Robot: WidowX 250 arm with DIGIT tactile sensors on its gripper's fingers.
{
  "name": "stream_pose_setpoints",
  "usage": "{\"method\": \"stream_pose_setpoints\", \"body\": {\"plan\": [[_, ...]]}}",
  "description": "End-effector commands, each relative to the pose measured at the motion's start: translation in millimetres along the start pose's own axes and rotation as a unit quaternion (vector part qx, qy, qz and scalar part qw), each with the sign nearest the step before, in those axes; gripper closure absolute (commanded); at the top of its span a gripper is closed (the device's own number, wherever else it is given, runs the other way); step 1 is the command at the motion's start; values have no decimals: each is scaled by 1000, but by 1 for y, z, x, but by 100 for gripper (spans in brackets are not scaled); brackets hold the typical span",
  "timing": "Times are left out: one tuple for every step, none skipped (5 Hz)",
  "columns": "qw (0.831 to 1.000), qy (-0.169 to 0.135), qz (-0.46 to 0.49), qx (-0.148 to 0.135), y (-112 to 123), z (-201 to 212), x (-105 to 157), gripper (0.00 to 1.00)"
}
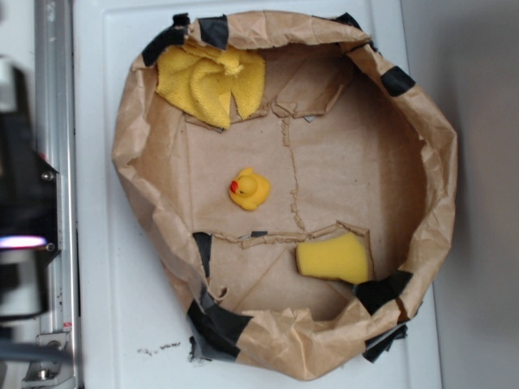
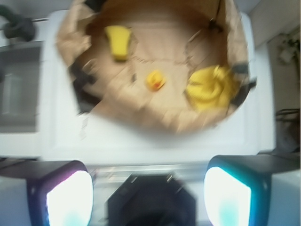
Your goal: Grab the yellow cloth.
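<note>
The yellow cloth lies crumpled with folds in the far left corner of a brown paper basin. In the wrist view the yellow cloth shows blurred at the basin's right side, far ahead of my gripper. My gripper hangs outside the basin over the white surface. Its two glowing fingertips stand wide apart with nothing between them, so it is open.
A small yellow rubber duck sits mid-basin, and a smooth yellow sponge lies at the near right. The basin's crumpled walls, patched with black tape, rise around them. A metal rail and the dark arm stand at the left.
</note>
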State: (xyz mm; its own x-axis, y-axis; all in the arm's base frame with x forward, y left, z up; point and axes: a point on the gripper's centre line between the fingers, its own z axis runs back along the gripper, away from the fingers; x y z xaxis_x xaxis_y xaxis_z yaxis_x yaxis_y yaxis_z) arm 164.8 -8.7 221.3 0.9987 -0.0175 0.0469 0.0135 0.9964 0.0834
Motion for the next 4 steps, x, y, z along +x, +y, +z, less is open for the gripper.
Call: {"method": "stream_pose_setpoints", "body": {"plan": [[993,22,-95,64,19,-42,60,0],[990,61,-99,85,38,-78,72,0],[981,90,-124,123,45,-111,82,0],[963,119,-168,176,47,-142,78,0]]}}
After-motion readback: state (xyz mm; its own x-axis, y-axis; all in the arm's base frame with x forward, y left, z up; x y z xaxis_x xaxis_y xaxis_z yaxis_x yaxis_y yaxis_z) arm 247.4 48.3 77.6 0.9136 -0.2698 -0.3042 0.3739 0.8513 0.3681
